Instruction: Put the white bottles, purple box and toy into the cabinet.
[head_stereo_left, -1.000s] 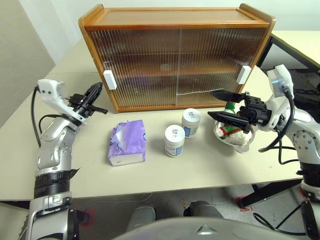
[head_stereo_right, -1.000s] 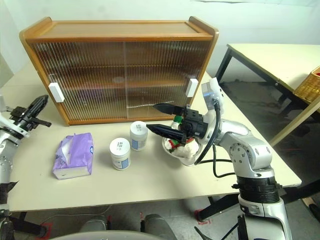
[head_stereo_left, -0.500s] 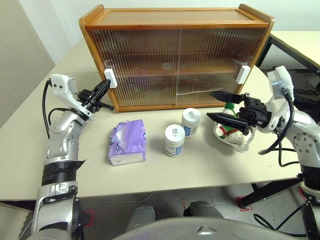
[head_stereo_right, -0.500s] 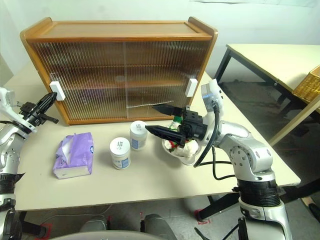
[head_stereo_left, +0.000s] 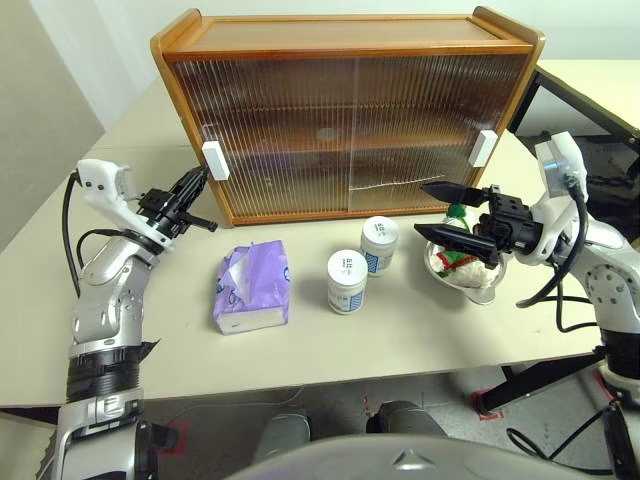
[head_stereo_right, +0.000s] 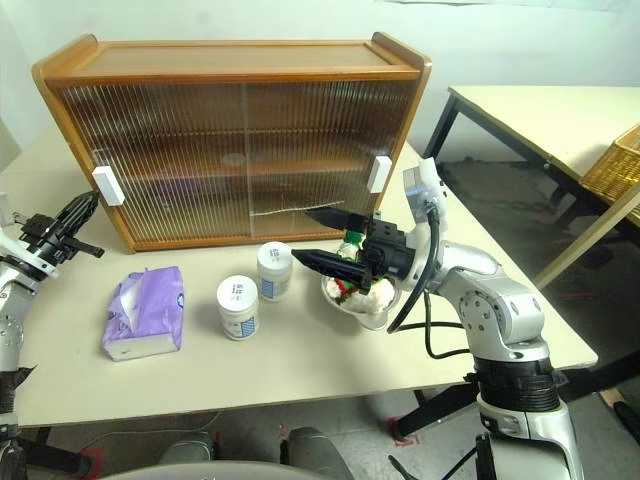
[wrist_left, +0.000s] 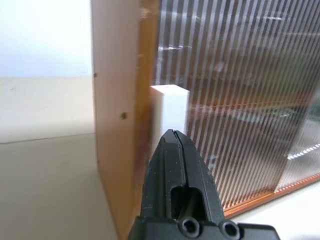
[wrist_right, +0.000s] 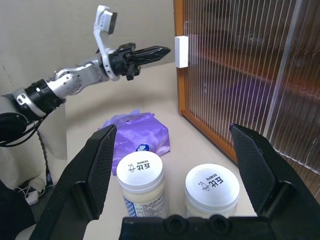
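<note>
left gripper (head_stereo_left: 196, 180) pinched closed, empty, tip just short of the cabinet's (head_stereo_left: 350, 120) left white handle (head_stereo_left: 213, 160). right gripper (head_stereo_left: 437, 210) spread wide, empty, above the toy (head_stereo_left: 462, 262) beside the white bottles (head_stereo_left: 363, 263).

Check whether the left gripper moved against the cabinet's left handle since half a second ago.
No. The left gripper backed away from the left handle, leaving a gap.

Beige table (head_stereo_left: 30, 300) — white wall (head_stereo_right: 520, 40), second table (head_stereo_right: 540, 110) with wicker basket (head_stereo_right: 615, 165).

black print on both white bottles' (wrist_right: 141, 170) lids, too small to read
</note>
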